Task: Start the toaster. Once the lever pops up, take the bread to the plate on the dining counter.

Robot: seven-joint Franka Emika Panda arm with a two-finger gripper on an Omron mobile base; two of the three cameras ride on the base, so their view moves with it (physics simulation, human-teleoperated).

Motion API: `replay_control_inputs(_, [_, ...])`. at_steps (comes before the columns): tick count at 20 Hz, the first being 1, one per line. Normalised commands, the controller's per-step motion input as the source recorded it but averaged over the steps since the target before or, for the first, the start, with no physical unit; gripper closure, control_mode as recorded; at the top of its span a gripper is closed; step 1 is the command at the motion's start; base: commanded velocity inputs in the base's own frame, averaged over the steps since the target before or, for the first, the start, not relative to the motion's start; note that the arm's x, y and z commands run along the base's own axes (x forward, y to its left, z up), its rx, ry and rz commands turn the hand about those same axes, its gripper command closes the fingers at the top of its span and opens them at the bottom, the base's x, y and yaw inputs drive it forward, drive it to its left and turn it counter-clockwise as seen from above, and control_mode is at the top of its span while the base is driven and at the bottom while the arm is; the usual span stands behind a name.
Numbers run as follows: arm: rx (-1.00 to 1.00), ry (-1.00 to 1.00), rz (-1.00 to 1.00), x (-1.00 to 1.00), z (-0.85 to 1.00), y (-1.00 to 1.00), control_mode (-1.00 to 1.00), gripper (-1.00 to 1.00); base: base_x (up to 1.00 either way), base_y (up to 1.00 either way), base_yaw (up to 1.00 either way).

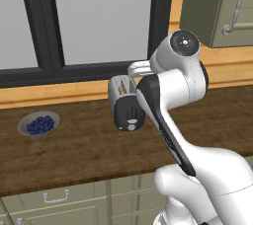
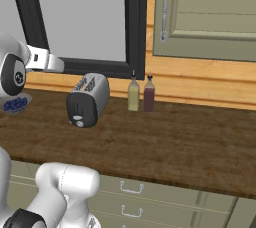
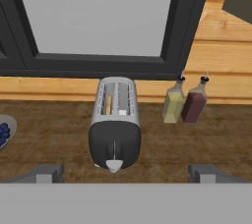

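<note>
Toaster (image 3: 114,125) dead ahead on the wooden counter (image 3: 162,154), lever not yet pressed.

My pincer (image 3: 125,173) hovers released, jaws spread wide, fingertips at five and seven o'clock in the hand view with the toaster's black front between them. To start it well, I reckon I should drop straight onto the small lever (image 3: 114,165) low on that rounded front panel and press firmly down, keeping centred so I don't shove the body back toward the window. It's a small silver two-slot unit, and a sliver of tan bread (image 3: 109,105) peeks from the left slot. Two bottles (image 3: 184,104) stand at its three o'clock, a bowl of blueberries (image 3: 4,132) at nine.
</note>
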Motion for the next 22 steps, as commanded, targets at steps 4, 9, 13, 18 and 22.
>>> replay_control_inputs(4, [0.0,0.0,0.0,0.0,0.0,0.0,-1.0,-1.0,0.0,0.0,0.0])
replay_control_inputs(9, [0.0,0.0,0.0,0.0,0.0,0.0,-1.0,-1.0,0.0,0.0,0.0])
replay_control_inputs(13, [0.0,0.0,0.0,0.0,0.0,0.0,-1.0,-1.0,0.0,0.0,0.0])
replay_control_inputs(18, [0.0,0.0,0.0,0.0,0.0,0.0,-1.0,-1.0,0.0,0.0,0.0])
replay_control_inputs(22, [0.0,0.0,0.0,0.0,0.0,0.0,-1.0,-1.0,0.0,0.0,0.0])
